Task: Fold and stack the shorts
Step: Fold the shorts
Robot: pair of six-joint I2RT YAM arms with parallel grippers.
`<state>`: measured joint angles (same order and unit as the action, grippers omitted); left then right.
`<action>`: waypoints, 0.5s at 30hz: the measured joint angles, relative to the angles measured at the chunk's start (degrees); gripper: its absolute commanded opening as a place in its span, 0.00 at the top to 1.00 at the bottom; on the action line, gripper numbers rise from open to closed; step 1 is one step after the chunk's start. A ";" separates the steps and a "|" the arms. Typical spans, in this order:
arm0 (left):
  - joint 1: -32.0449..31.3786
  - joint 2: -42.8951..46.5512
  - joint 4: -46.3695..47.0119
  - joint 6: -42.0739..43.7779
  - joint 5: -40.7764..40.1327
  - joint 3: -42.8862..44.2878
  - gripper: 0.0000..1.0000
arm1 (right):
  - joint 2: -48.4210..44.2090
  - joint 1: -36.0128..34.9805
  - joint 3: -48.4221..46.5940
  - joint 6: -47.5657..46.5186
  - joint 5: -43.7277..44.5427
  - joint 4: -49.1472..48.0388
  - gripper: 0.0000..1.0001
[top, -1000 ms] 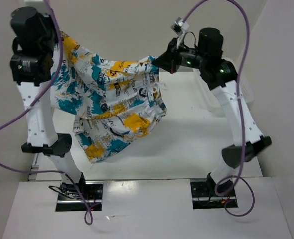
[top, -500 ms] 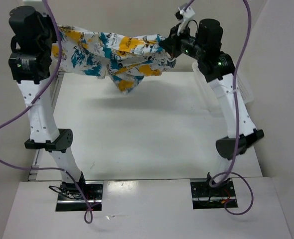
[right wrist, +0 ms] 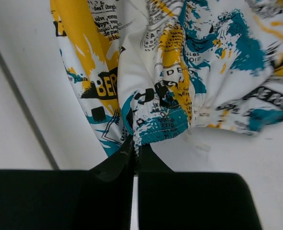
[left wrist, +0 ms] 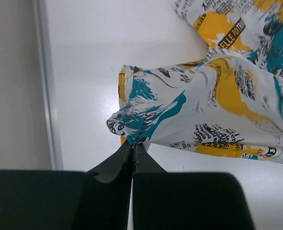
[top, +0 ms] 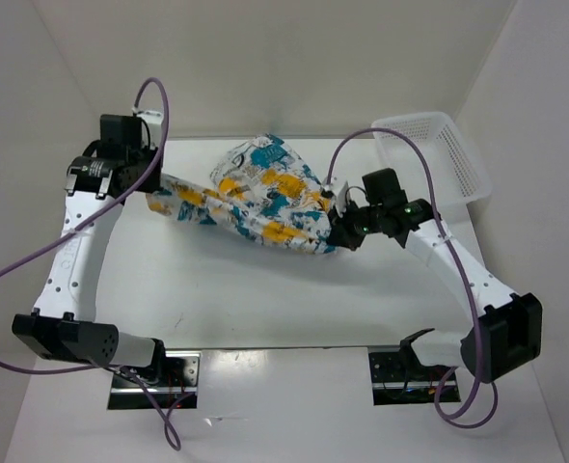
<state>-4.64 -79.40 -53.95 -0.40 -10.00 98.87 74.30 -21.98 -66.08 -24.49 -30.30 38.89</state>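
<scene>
The shorts, white fabric with teal, yellow-orange and black prints, are held stretched in a bunched band above the far middle of the table. My left gripper is shut on their left corner; the left wrist view shows the pinched edge of the shorts. My right gripper is shut on their right end at the elastic hem; the right wrist view shows the fingers closed on that hem. Both grippers are well above the tabletop.
A white plastic lattice basket stands at the far right corner. White walls enclose the table on the back, left and right. The left table edge rail shows beside the left gripper.
Both arms have swung forward and down from high up, carrying the shorts from hanging in the air to being held stretched lower above the far part of the table. The basket is now uncovered.
</scene>
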 measured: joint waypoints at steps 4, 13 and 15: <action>-0.22 0.61 -2.14 -0.02 2.10 -4.57 1.00 | -3.72 0.00 6.14 -1.68 -3.89 2.03 1.00; -0.92 -11.21 0.59 -0.07 5.25 13.14 1.00 | -7.06 0.00 6.67 3.54 -8.04 -1.49 1.00; -1.55 -16.96 1.60 -0.07 5.27 17.53 1.00 | -6.95 0.48 6.80 5.14 -8.24 -2.69 1.00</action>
<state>-6.20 -96.36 -52.36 -0.47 -4.73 116.40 67.35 -21.50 -59.29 -19.35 -38.54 36.21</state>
